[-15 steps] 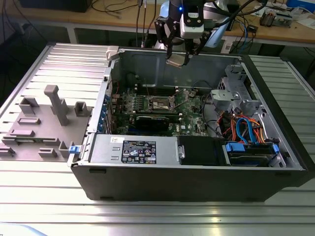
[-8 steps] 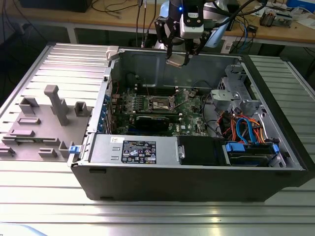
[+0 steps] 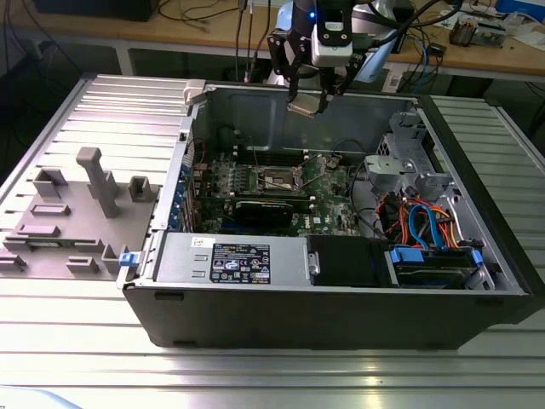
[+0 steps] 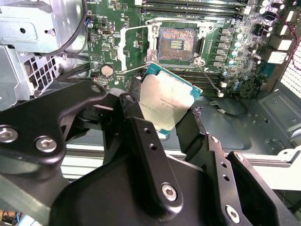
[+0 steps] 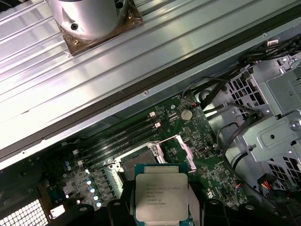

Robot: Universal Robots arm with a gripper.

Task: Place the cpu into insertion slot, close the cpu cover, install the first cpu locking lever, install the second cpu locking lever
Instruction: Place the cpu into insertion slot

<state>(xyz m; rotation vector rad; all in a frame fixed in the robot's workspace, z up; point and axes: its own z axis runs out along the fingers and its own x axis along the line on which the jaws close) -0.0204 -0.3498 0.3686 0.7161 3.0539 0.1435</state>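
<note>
Gripper [image 3: 308, 104] status: clamped on the cpu [image 4: 167, 99], pinching two opposite edges of its green border. Looks deliberate: fingers [image 4: 130, 108] on the rim alone, metal lid left bare in both wrist views, probably no pressure on the contact side. Hanging high inside the open case [image 3: 341, 315], above the green board [image 3: 332, 192], well apart from the insertion slot [image 4: 178, 43]. Not seated yet. Held tilted against the board in the second wrist view, close to face-on in the first wrist view. Socket standing ready: cpu cover [image 4: 134, 47] swung open to one side, dark contact field exposed inside the silver rim, thin wire lever [image 4: 209, 80] thrown clear. Presumably opened that way so nothing blocks the way down. Chip itself: small flat square, dull silver-grey lid with stepped corners, faint print on top, thin teal-green border all round, far smaller than the board. Rigid and light by the look. Edge grip likely secure, though with little margin against twisting. Long black memory slots [image 4: 193, 7] just beside the socket, not part of this job.
</note>
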